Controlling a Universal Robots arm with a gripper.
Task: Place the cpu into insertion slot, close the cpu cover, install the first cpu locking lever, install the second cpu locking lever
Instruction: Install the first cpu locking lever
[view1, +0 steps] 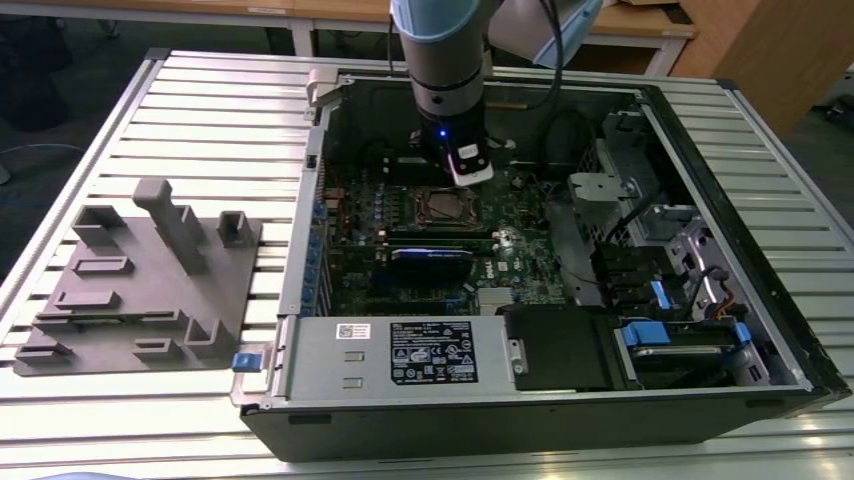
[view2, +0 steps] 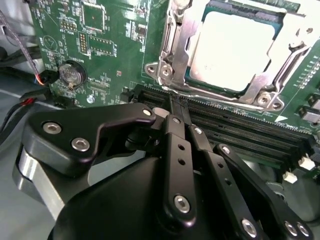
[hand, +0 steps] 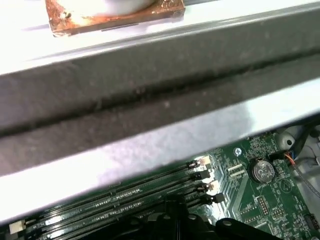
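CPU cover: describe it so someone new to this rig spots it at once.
Start at the open computer case, then its green motherboard. Beside the long black memory slots sits the cpu cover, a silvery metal frame lying down around the pale grey cpu. It is the only shiny square frame with a window; the slots are narrow and black.
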